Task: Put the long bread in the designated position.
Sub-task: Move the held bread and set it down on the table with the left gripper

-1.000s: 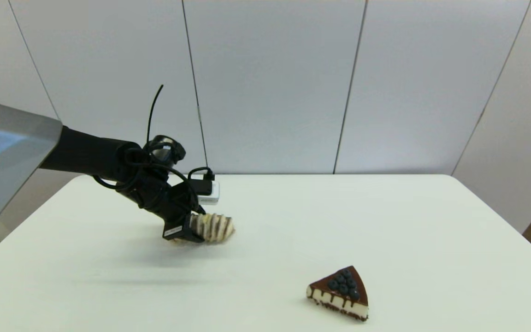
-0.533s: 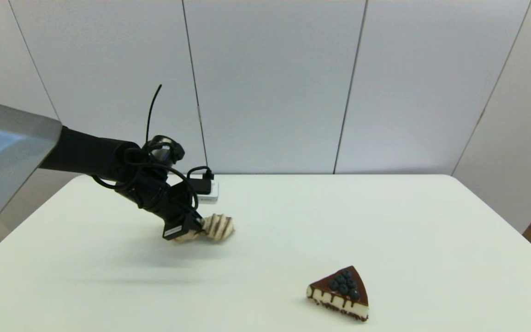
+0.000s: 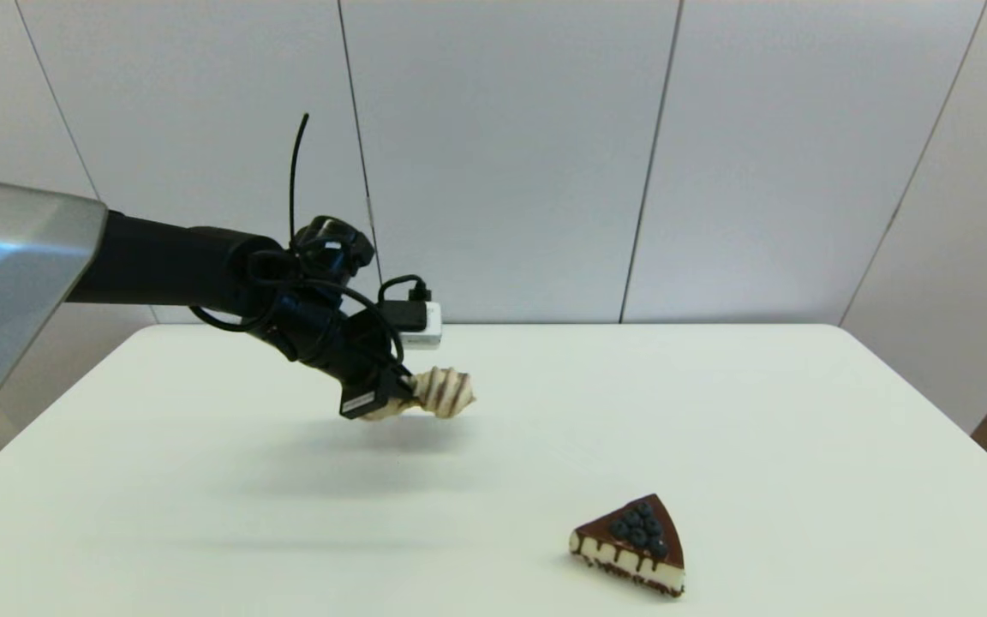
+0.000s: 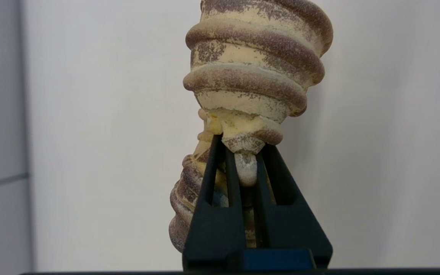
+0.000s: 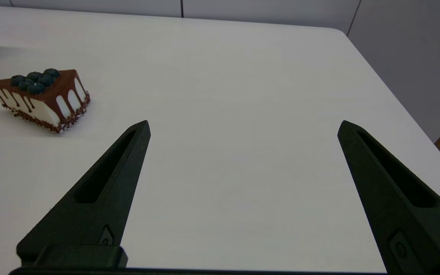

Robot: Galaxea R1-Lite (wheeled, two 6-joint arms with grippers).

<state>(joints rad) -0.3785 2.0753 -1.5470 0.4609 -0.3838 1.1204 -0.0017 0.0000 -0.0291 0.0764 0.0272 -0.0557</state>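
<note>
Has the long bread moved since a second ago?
Yes. The left gripper, shut on the long bread, has lifted it up and to the right, judged against the unmoved cake slice.

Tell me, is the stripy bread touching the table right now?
Apart. In the head view the long bread hangs in the left gripper above the white table, with its shadow lying separately on the tabletop below it.

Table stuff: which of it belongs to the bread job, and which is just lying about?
In the job:
- long bread, lifted off the table
- left gripper, fingers shut on it

Lying about:
- cake slice
- right gripper, open, idle
</note>
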